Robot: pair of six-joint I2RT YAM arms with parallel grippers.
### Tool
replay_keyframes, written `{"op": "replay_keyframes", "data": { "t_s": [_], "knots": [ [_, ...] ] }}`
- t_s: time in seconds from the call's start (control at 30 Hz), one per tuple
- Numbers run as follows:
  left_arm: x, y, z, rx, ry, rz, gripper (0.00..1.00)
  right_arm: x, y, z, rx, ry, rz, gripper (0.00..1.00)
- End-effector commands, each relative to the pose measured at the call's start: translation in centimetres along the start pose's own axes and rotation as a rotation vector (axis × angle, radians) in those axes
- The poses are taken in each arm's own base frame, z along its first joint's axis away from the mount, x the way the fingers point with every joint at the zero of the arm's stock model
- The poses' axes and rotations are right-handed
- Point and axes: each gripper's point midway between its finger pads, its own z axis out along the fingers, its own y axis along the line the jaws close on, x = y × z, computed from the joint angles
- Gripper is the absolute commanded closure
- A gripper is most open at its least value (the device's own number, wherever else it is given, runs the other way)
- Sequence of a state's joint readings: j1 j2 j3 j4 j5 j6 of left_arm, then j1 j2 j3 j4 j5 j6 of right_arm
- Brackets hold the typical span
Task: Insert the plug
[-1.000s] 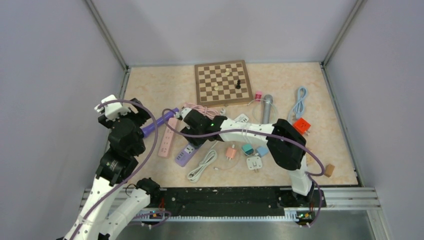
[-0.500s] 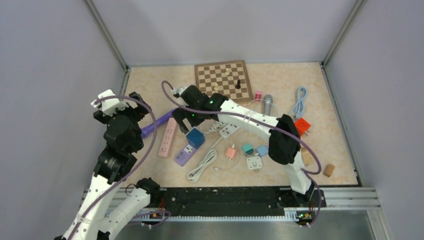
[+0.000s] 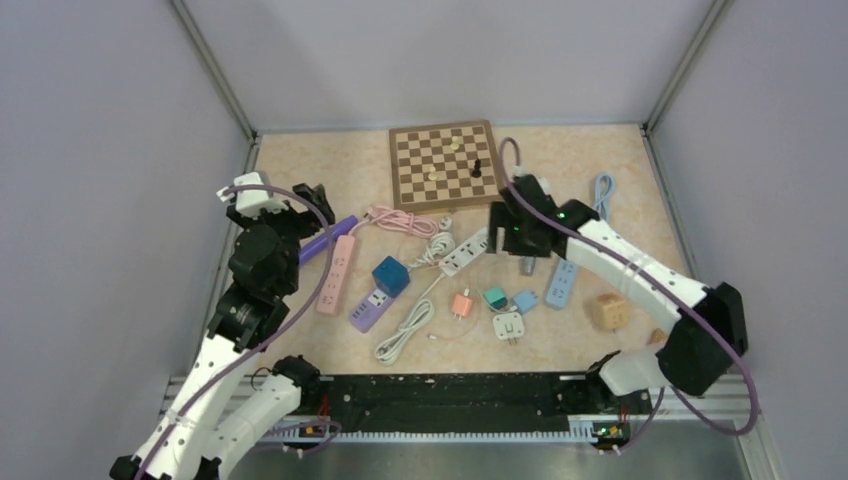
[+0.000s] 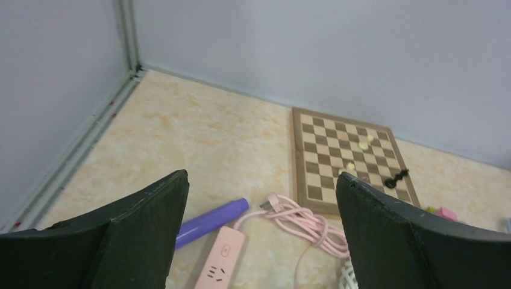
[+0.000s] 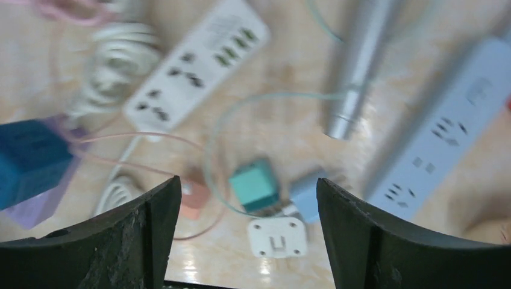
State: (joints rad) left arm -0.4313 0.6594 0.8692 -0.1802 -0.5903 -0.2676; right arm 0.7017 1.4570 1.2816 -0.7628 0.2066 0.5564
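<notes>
Several small plugs lie mid-table: an orange-pink plug (image 3: pixel 461 304), a teal plug (image 3: pixel 494 297), a light blue plug (image 3: pixel 524 300) and a white plug (image 3: pixel 509 326). In the right wrist view the teal plug (image 5: pixel 254 183) and the white plug (image 5: pixel 276 236) lie between my open right gripper's (image 5: pixel 248 183) fingers, below them. The right gripper (image 3: pixel 522 255) hovers beside a white power strip (image 3: pixel 468 252) and a blue power strip (image 3: pixel 561 283). My left gripper (image 3: pixel 312 200) is open and empty above a pink power strip (image 4: pixel 220 265) and a purple tube (image 4: pixel 211 221).
A chessboard (image 3: pixel 445 165) lies at the back. A dark blue cube adapter (image 3: pixel 390 275) sits on a purple power strip (image 3: pixel 368 310). A pink cable (image 3: pixel 403 220), a white cable (image 3: pixel 405 330), a blue cable (image 3: pixel 600 200), a silver microphone (image 5: pixel 358 66) and a wooden block (image 3: pixel 608 311) lie about.
My right arm has swung from the left-centre of the table to the right, now over the small plugs. My left gripper has shifted slightly right and back.
</notes>
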Motion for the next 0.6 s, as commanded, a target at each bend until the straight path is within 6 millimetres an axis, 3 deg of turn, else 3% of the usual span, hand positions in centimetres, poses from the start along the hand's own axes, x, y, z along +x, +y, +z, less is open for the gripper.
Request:
{"op": "replay_keyframes", "data": {
  "t_s": [0.0,0.1,0.2,0.27,0.4,0.57],
  "knots": [
    [0.6,-4.5,1.0,0.201,0.010,-0.061,0.04,5.1,-9.1,-0.7,0.216,0.057,0.357,0.21],
    [1.4,-5.3,1.6,0.224,0.034,-0.050,0.05,8.3,-12.9,-0.7,0.293,0.091,0.454,0.22],
    [2.1,-5.5,2.2,0.218,0.052,-0.040,0.05,9.2,-15.3,-1.0,0.368,0.086,0.503,0.23],
    [2.5,-5.8,2.5,0.223,0.063,-0.036,0.05,8.7,-16.8,-1.1,0.400,0.062,0.525,0.22],
    [2.9,-6.2,2.9,0.229,0.074,-0.027,0.05,6.3,-21.0,-0.8,0.470,0.005,0.605,0.02],
    [2.9,-6.0,3.2,0.217,0.071,-0.012,0.05,3.9,-25.8,0.4,0.571,-0.040,0.729,0.01]
  ]
}}
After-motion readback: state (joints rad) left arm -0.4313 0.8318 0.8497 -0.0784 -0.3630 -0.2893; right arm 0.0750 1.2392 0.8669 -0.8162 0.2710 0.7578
